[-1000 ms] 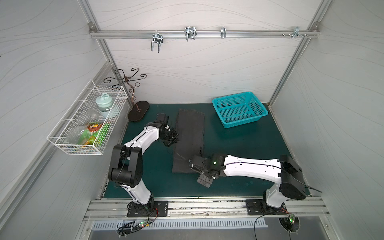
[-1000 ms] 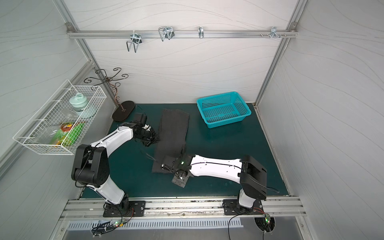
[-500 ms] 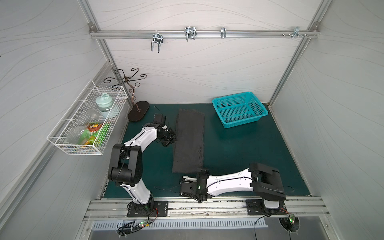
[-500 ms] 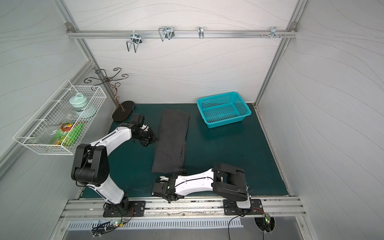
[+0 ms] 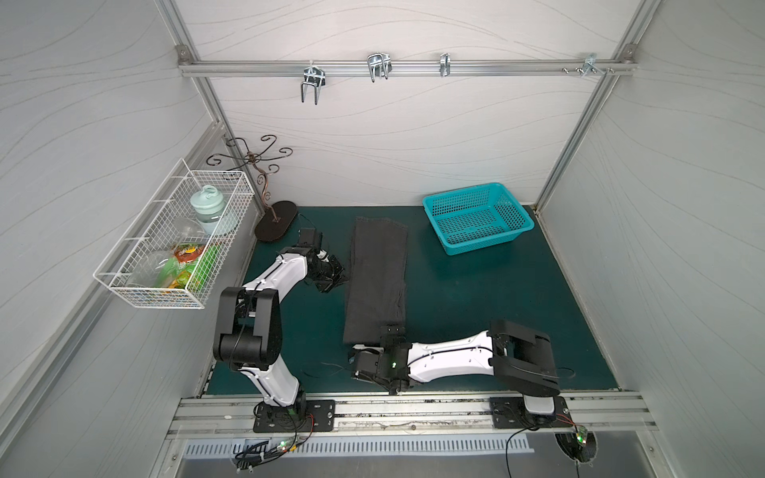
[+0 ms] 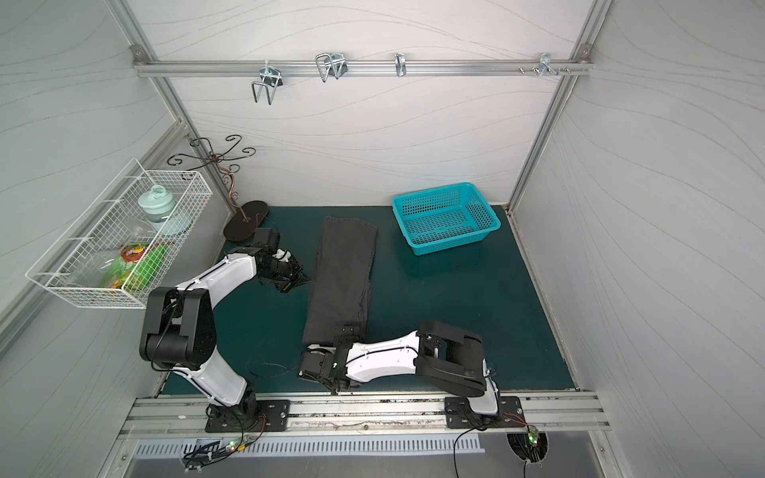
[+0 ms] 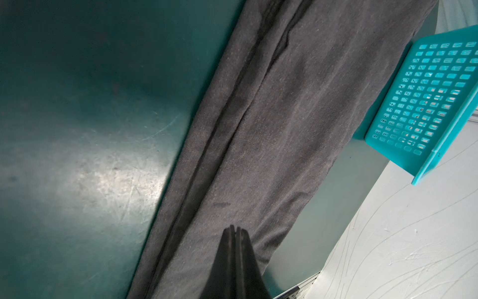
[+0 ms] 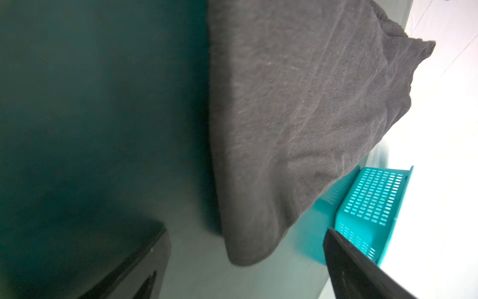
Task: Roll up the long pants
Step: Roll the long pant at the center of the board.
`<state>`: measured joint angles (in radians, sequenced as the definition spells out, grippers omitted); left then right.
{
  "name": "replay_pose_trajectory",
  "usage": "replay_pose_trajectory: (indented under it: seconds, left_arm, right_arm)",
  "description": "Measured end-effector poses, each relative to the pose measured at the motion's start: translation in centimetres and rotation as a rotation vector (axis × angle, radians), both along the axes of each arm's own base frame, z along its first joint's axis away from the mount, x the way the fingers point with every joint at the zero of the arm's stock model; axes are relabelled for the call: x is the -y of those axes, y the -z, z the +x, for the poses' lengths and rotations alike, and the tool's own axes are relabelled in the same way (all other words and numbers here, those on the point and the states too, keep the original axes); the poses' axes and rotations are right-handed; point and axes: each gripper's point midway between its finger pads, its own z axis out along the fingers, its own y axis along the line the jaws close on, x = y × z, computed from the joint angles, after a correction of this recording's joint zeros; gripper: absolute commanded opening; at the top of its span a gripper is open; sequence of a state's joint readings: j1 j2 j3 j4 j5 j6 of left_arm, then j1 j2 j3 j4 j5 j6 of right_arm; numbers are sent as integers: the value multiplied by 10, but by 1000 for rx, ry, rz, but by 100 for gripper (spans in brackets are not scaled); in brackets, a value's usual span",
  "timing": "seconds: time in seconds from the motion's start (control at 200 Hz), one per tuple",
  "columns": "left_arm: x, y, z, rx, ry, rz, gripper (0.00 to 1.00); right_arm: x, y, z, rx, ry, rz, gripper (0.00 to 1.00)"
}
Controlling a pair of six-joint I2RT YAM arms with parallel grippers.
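The long pants (image 5: 376, 277) (image 6: 343, 273) lie on the green mat as a narrow dark grey strip, folded lengthwise and running from back to front. My left gripper (image 5: 337, 275) (image 6: 304, 279) sits just left of the strip's middle, shut and empty. In the left wrist view its closed tips (image 7: 235, 230) hover over the cloth (image 7: 284, 129). My right gripper (image 5: 364, 351) (image 6: 318, 349) is low at the strip's near end, turned on its side and open. In the right wrist view its wide-apart fingers (image 8: 245, 271) frame the rounded near corner of the pants (image 8: 297, 103) without touching it.
A teal plastic basket (image 5: 478, 219) stands at the back right of the mat. A white wire basket (image 5: 174, 248) with bottles and packets hangs on the left wall. A curly metal stand (image 5: 275, 225) is at the back left. An aluminium rail (image 5: 414, 407) borders the front.
The right arm has come down low at the pants' near end, still open. The left gripper drew slightly left off the strip's edge.
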<state>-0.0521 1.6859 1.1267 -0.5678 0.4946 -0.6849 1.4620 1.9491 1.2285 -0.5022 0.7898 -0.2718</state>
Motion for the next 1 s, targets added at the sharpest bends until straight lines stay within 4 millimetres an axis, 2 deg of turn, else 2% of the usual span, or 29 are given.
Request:
replay_pose_trajectory:
  seconds: [0.14, 0.28, 0.41, 0.57, 0.695, 1.0]
  left_arm:
    - [-1, 1, 0, -3, 1, -11, 0]
    - [-3, 6, 0, -17, 2, -16, 0]
    - [-4, 6, 0, -16, 5, -21, 0]
    - [-5, 5, -1, -16, 13, -30, 0]
    - [-6, 5, -2, -28, 19, -37, 0]
    - [-5, -10, 0, -39, 73, -48, 0]
  right_arm:
    - [-5, 5, 16, -42, 29, 28, 74]
    - [-9, 15, 23, -92, 41, 38, 30]
    - [-10, 23, 21, -133, 38, 31, 12]
    - [-10, 24, 22, -188, 44, 29, 1]
    - [-8, 22, 21, -282, 53, 24, 0]
    - [1, 11, 6, -788, 117, 72, 0]
